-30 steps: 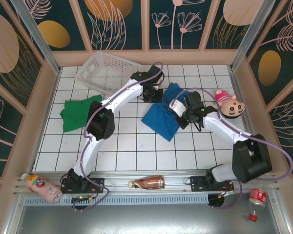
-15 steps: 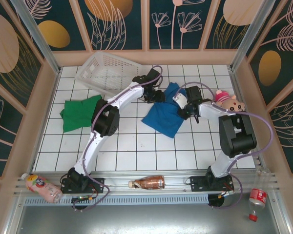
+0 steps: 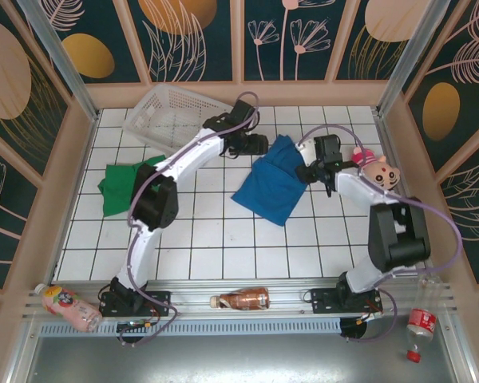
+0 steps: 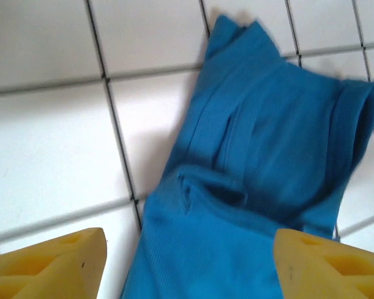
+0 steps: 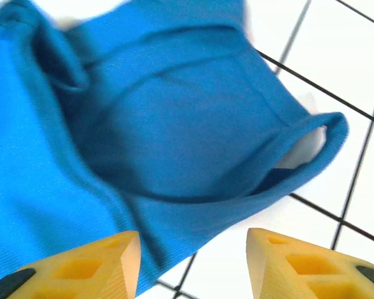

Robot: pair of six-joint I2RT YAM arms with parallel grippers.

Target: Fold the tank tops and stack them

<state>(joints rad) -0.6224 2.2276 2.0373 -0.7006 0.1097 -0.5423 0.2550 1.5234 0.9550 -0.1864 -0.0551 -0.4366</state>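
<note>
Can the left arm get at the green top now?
Probably yes: the green top lies on its side of the table with nothing on it, and the left gripper is open and empty.

wht basket (image 3: 166, 116), pink plush (image 3: 374, 171), brn bottle (image 3: 243, 300)

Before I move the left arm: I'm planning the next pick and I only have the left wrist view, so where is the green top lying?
Observer: The green tank top lies at the table's left side, well apart from the blue tank top.
Operator: Is anything near it that I should avoid?
Observer: A white basket sits beyond it, at the table's far edge.
Operator: And the right hand?
Observer: The right hand is at the blue tank top's right edge. Its jaws are apart and the cloth lies loose below them.
</note>
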